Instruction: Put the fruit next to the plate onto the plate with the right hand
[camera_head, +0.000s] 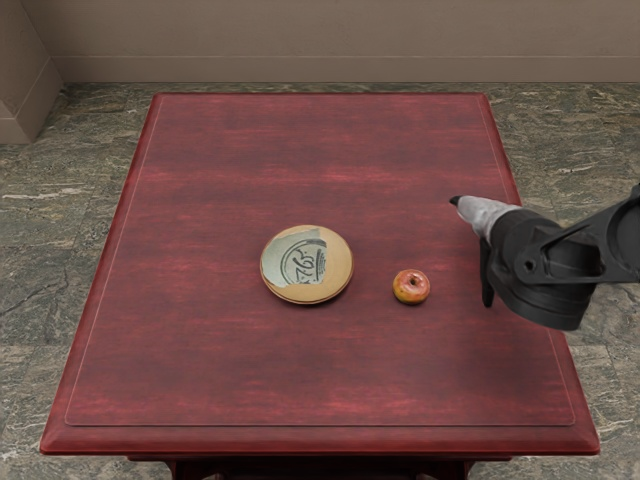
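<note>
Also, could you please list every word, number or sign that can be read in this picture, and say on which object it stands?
No text here can be read with certainty.
plate: a dark painted mark in its centre, like brush strokes or characters; too blurred to read.
fruit: no label or sticker visible.
right hand: no marking visible.
table: no writing visible.

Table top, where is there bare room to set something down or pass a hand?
The table is bare behind the plate to the far edge, left of the plate, and along the near edge. The gap between plate and fruit is free. Tightest: right of the fruit, where the right hand hovers.
</note>
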